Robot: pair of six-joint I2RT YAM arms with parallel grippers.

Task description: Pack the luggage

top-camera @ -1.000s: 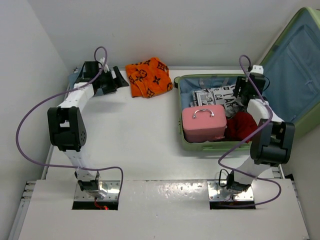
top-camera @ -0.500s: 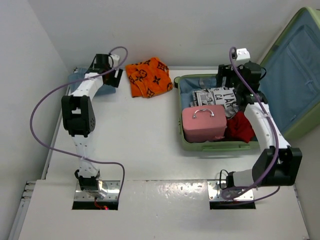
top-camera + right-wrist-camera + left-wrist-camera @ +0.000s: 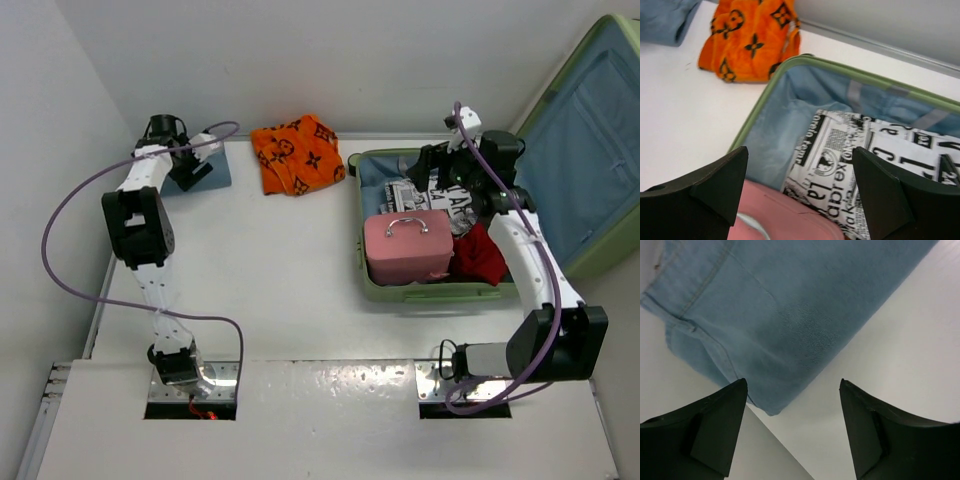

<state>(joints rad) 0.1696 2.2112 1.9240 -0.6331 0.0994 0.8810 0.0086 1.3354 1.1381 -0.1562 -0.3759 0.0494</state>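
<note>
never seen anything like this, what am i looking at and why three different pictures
Two robot arms are bolted to a white table. The wide picture is from a fixed camera overhead; the other two come from cameras on each wrist, the dark shapes at the bottom being its fingers. The left pincer is open over folded light-blue denim; the right pincer is open over the open green suitcase, which holds a pink case, a newsprint-patterned cloth and a red cloth. An orange patterned cloth lies on the table. Nothing is held.
</note>
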